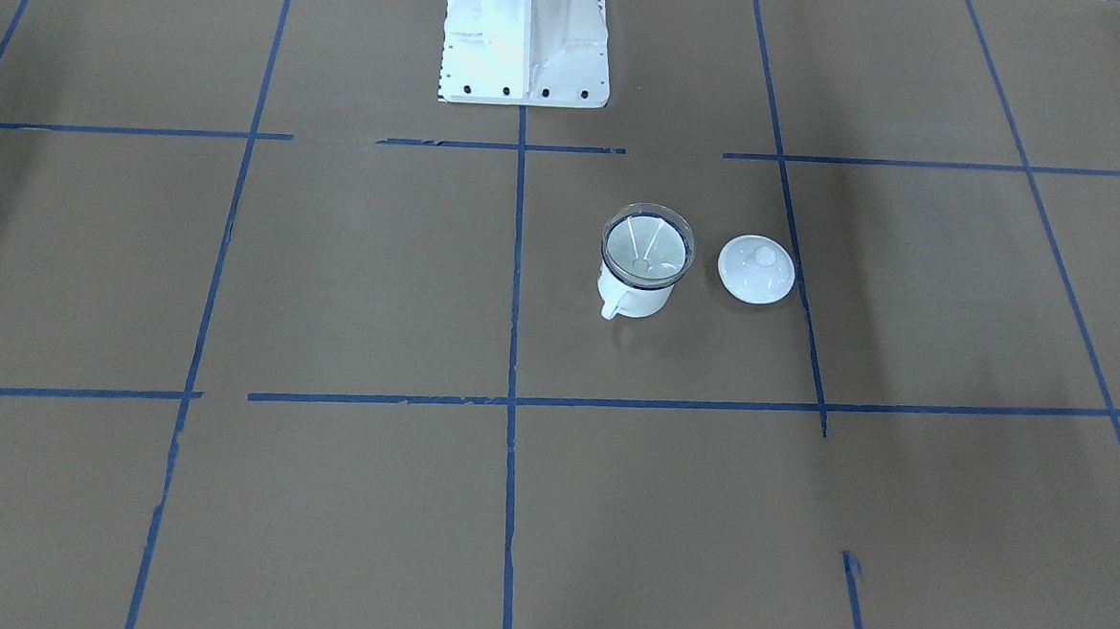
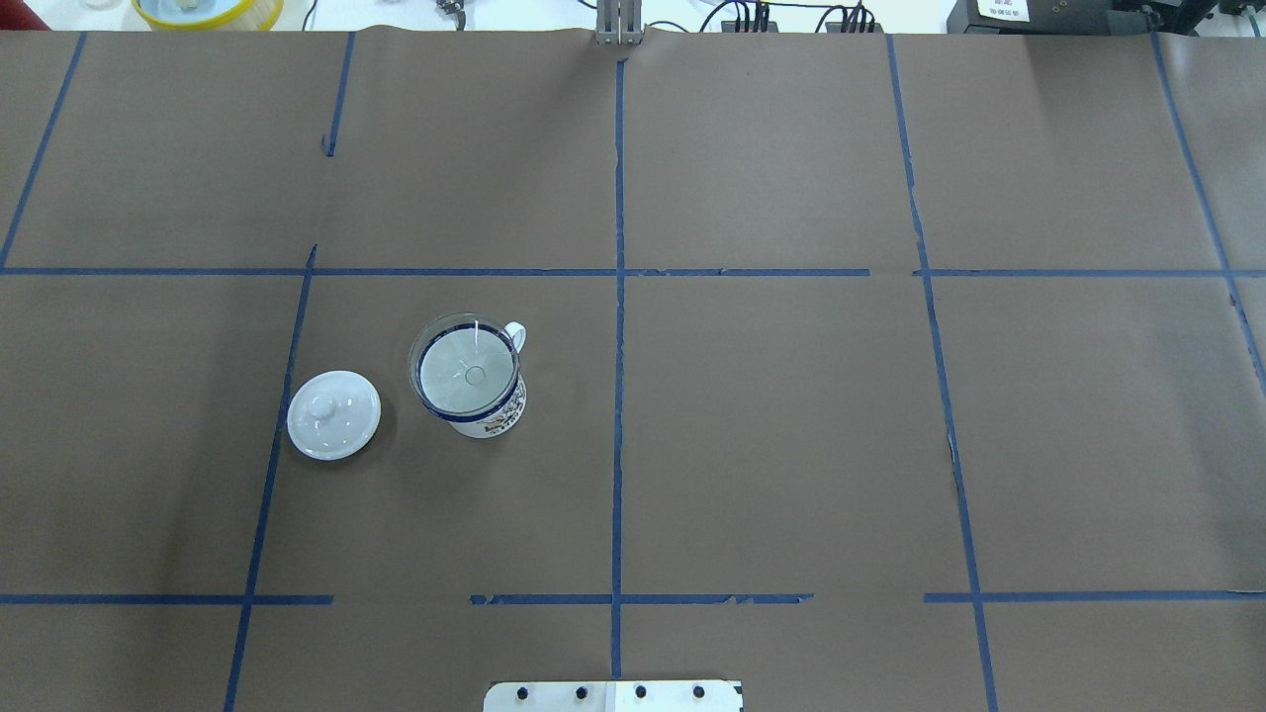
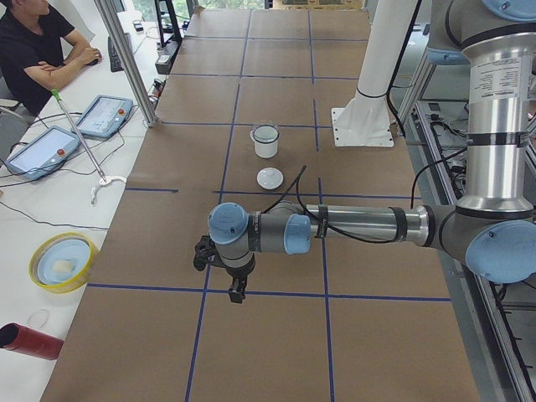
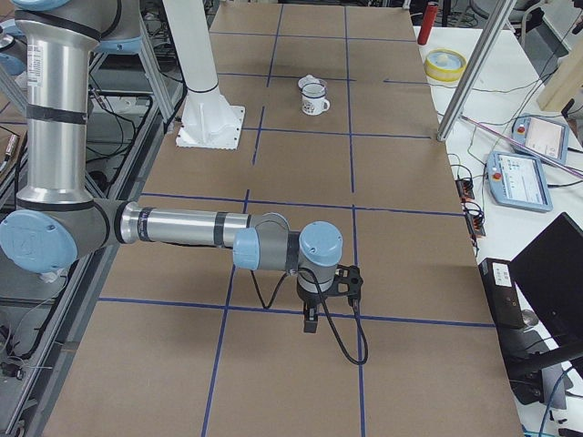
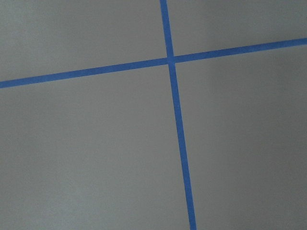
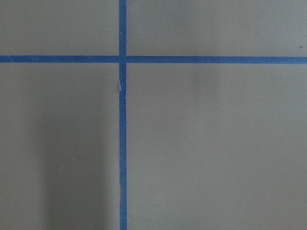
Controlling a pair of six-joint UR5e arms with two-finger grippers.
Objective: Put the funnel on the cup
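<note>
The clear funnel (image 1: 647, 245) rests in the mouth of the white cup (image 1: 633, 297), whose rim is dark blue and whose handle points away from the robot. From overhead the funnel (image 2: 467, 368) fills the cup (image 2: 492, 420) opening on the robot's left half of the table. My left gripper (image 3: 237, 293) shows only in the left side view, far from the cup (image 3: 265, 144); whether it is open or shut, I cannot tell. My right gripper (image 4: 311, 323) shows only in the right side view, far from the cup (image 4: 314, 105); its state I also cannot tell. Both wrist views hold only brown paper and blue tape.
A round white lid (image 1: 756, 268) with a knob lies beside the cup, further to the robot's left (image 2: 333, 414). The white robot base (image 1: 526, 40) stands at the table's near edge. A person (image 3: 33, 42) sits at a side desk with tablets and a yellow bowl (image 3: 63, 261).
</note>
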